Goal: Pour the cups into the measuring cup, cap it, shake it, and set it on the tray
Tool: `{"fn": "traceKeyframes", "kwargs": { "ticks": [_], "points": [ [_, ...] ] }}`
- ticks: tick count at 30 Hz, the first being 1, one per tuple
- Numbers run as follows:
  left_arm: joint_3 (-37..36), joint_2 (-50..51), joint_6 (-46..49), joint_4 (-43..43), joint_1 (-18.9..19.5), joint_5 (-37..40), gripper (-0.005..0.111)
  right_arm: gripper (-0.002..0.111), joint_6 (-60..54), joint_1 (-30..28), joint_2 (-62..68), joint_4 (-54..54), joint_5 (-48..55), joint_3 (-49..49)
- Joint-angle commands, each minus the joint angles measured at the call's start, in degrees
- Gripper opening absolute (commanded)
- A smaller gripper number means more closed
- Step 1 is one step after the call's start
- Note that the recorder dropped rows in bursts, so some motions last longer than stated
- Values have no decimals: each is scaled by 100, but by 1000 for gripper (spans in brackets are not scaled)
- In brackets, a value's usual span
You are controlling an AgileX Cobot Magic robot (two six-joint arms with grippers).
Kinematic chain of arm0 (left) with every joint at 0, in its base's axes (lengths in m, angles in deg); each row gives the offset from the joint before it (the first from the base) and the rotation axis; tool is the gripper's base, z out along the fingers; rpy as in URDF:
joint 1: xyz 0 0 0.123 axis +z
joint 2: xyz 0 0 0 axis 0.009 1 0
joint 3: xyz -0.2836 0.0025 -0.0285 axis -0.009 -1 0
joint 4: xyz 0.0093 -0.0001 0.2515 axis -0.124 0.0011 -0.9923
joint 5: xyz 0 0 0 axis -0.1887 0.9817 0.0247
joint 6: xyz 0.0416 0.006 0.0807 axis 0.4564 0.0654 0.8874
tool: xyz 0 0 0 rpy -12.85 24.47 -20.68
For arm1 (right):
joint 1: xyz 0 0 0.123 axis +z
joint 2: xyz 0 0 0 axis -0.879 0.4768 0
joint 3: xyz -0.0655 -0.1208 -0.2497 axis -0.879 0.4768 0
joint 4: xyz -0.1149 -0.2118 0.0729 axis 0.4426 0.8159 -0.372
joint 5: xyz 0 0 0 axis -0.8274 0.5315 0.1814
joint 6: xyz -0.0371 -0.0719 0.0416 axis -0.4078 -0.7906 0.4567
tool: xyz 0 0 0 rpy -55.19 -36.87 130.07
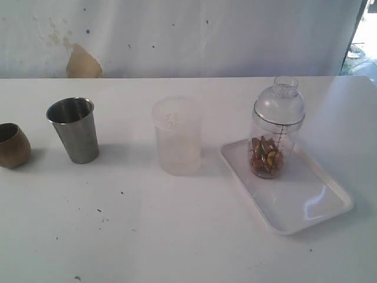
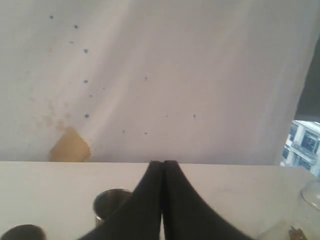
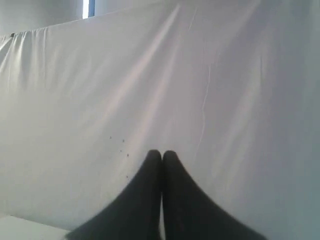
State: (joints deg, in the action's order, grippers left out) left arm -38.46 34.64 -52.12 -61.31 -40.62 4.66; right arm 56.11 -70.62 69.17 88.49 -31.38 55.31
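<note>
The measuring cup stands upright on the far end of the white tray, capped with a clear domed lid, brown and yellow bits inside. The steel tumbler and the brown wooden cup stand at the left of the table. No arm shows in the exterior view. My left gripper is shut with nothing in it, above the table; the tumbler and wooden cup rim lie below it. My right gripper is shut and empty, facing the white backdrop.
A frosted cup stands mid-table between the tumbler and the tray. A white cloth backdrop with a tan patch closes the far side. The tray lies slanted near the table's right edge.
</note>
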Motion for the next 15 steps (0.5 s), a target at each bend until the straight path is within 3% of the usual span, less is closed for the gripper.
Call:
{"fn": "traceKeyframes", "kwargs": {
  "ticks": [1, 3, 5, 15],
  "points": [
    [-67, -977, 1268, 782, -22, 1081, 0, 0, 80, -23, -22, 19, 758, 447],
    [-67, -1539, 1419, 1034, -22, 1889, 0, 0, 80, -23, -22, 19, 1323, 814],
    [-67, -1815, 1419, 1439, -22, 2172, 0, 0, 69, -23, -22, 19, 1351, 970],
    [-67, -1882, 1419, 1523, -22, 2254, 0, 0, 69, -23, -22, 19, 1367, 1024]
  ]
}}
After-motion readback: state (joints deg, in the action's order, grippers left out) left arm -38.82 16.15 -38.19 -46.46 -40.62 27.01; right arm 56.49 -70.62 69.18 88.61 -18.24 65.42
